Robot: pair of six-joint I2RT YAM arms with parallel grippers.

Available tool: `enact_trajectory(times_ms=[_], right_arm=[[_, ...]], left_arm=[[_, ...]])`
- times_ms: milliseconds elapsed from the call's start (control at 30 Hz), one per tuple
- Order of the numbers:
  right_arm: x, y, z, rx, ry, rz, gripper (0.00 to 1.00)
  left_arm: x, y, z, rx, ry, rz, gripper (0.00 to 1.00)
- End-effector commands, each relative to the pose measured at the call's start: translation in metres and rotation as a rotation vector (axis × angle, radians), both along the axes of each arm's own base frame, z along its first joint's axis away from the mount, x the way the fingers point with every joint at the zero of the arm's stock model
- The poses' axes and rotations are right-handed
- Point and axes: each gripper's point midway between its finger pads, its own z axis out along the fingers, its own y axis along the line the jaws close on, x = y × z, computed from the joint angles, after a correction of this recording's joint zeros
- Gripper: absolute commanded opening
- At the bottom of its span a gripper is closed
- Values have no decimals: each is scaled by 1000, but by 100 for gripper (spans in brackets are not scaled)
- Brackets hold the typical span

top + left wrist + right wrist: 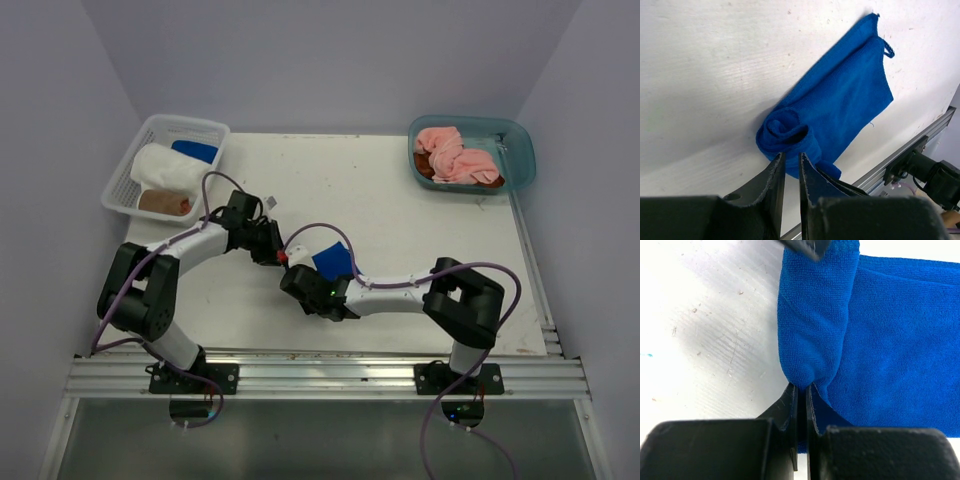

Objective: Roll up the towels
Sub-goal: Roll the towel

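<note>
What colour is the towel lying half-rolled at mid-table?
The towel is royal blue, plain with no pattern; the left wrist view shows it best.

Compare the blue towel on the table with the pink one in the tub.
The blue towel lies flat on the table, one end rolled; the pink towel sits crumpled in the teal tub. The right gripper pinches the blue towel, the left gripper closed at its roll; nothing touches the pink towel. Both are soft cloths.

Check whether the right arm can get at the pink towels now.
Likely not yet: the right gripper is shut on the blue towel; otherwise the pink towels lie uncovered in the teal tub.
</note>
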Motion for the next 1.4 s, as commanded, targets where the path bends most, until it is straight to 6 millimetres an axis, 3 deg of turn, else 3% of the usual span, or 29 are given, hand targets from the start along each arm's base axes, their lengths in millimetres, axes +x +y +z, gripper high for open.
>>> enact_trajectory(times_ms=[0, 200, 500, 667, 700, 767, 800, 867, 900, 933, 1000, 1100, 1200, 1367], right_arm=[[-13, -5, -6, 3, 56, 9, 0], [-16, -8, -8, 8, 63, 5, 0], [-19, -10, -3, 53, 63, -5, 0], [-27, -13, 0, 127, 120, 10, 0], [-28, -6, 14, 206, 130, 21, 0], [-34, -15, 12, 243, 156, 21, 0], [-28, -11, 29, 324, 148, 11, 0], [-36, -16, 30, 385, 208, 28, 0], [-27, -16, 38, 451, 220, 6, 0], [-31, -14, 46, 499, 250, 31, 0], [-27, -19, 48, 539, 271, 16, 0], [-27, -18, 54, 605, 318, 27, 0], [-25, -18, 55, 669, 365, 21, 0], [-24, -19, 50, 742, 431, 4, 0]], left_arm=[[16, 9, 18, -8, -61, 10, 20], [20, 18, 17, -13, -57, 42, 20], [27, 37, 41, 23, -148, 136, 25], [13, 40, 36, 20, -128, 136, 27], [12, 39, 36, 12, -132, 140, 29], [2, 39, 35, -9, -134, 141, 31], [1, 37, 36, -25, -141, 148, 39], [-10, 36, 30, -50, -121, 142, 47], [-11, 34, 30, -61, -122, 142, 53], [-18, 34, 25, -70, -107, 138, 57], [-22, 30, 23, -87, -107, 136, 69], [-32, 18, 22, -106, -106, 111, 80], [-40, 1, 22, -114, -106, 77, 86], [-46, -14, 16, -128, -84, 46, 88]])
